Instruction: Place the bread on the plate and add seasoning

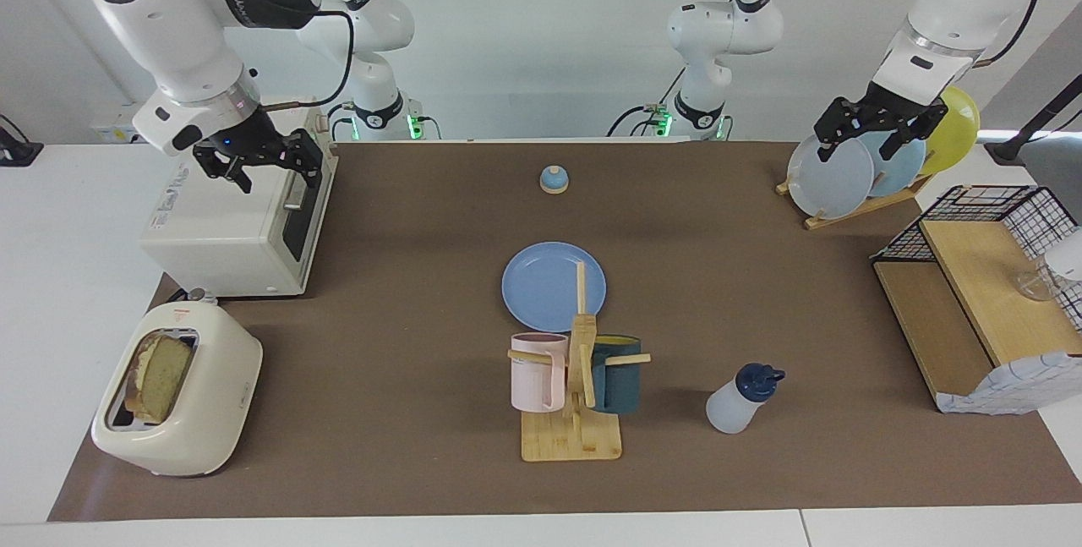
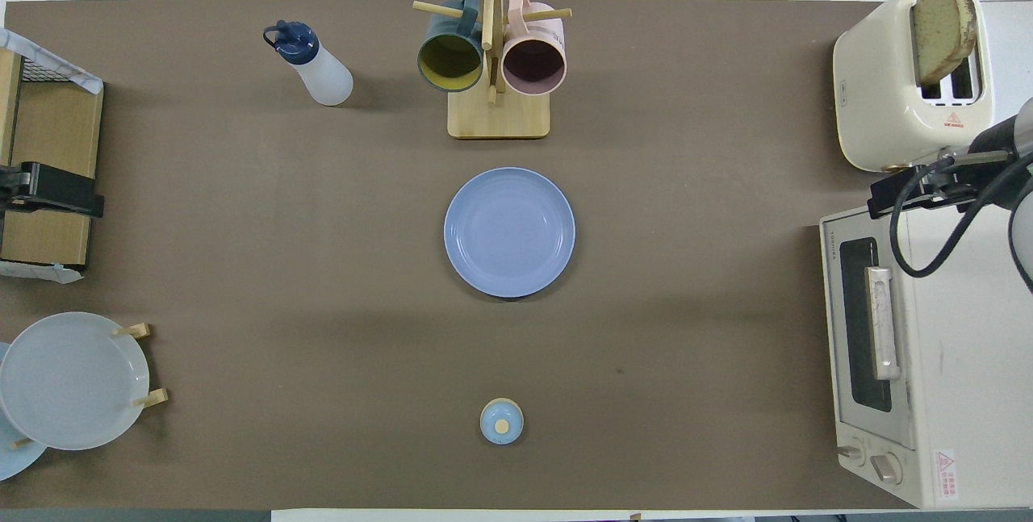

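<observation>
A slice of bread (image 1: 159, 378) (image 2: 940, 30) stands upright in a slot of the cream toaster (image 1: 211, 412), at the right arm's end of the table and far from the robots. The blue plate (image 1: 545, 281) (image 2: 508, 231) lies bare at the middle of the brown mat. The seasoning bottle (image 1: 742, 399) (image 2: 315, 66), white with a navy cap, stands beside the mug rack toward the left arm's end. My right gripper (image 1: 275, 168) (image 2: 920, 187) hangs open over the toaster oven, holding nothing. My left gripper (image 1: 858, 144) (image 2: 48, 191) hangs open above the wire-and-wood shelf, also holding nothing.
A white toaster oven (image 1: 228, 226) sits nearer the robots than the toaster. A wooden mug rack (image 1: 575, 386) with a pink and a teal mug stands just farther than the plate. A small blue bell (image 1: 554, 180), a rack of upright plates (image 1: 845, 175) and a wire-and-wood shelf (image 1: 980, 310) also stand here.
</observation>
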Robot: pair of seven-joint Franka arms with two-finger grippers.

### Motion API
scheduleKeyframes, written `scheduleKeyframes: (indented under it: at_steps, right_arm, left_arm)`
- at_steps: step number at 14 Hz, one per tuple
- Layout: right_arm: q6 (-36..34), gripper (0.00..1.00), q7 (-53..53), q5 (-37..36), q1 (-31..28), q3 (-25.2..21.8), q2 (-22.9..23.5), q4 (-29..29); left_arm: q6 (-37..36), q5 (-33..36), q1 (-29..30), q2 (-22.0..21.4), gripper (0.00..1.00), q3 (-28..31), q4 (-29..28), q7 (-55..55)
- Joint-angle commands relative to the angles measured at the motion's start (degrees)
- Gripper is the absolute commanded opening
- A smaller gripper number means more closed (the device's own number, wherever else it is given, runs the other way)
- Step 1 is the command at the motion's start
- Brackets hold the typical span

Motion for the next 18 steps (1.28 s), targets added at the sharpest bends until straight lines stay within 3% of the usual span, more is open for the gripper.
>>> scheduleKeyframes:
  at_steps: [1, 8, 11, 14, 16, 18]
  right_arm:
    - [0.90, 1.00, 0.27, 1.39, -0.68, 0.10, 0.70, 1.49]
    - [1.09, 1.00, 0.27, 1.21, -0.77, 0.10, 0.61, 1.31]
    - [1.61, 1.00, 0.62, 0.34, 0.02, 0.18, 0.44, 0.96]
    - [5.04, 1.00, 0.27, -0.02, 0.02, 0.18, 0.17, -0.27]
    - [8.19, 1.00, -1.39, -0.19, -0.59, 0.18, 0.26, -0.62]
    - [18.87, 1.00, -3.33, -2.81, -1.64, 0.10, -0.09, -4.38]
  left_arm:
    - [-0.06, 0.22, 0.18, -0.80, 1.00, -0.51, -0.49, -0.35]
    - [-1.20, 0.31, -0.26, -1.07, 1.00, -0.51, -0.58, -0.87]
    - [1.85, 0.13, -0.70, -2.47, 1.00, -0.77, -3.64, -0.70]
    - [13.26, 0.05, -2.72, -6.50, 1.00, -0.78, -13.46, -0.44]
    - [24.83, 0.05, -3.94, -10.02, 1.00, -0.86, -22.42, -0.61]
    - [36.79, 0.05, -5.70, -12.13, 1.00, -0.86, -31.13, -1.14]
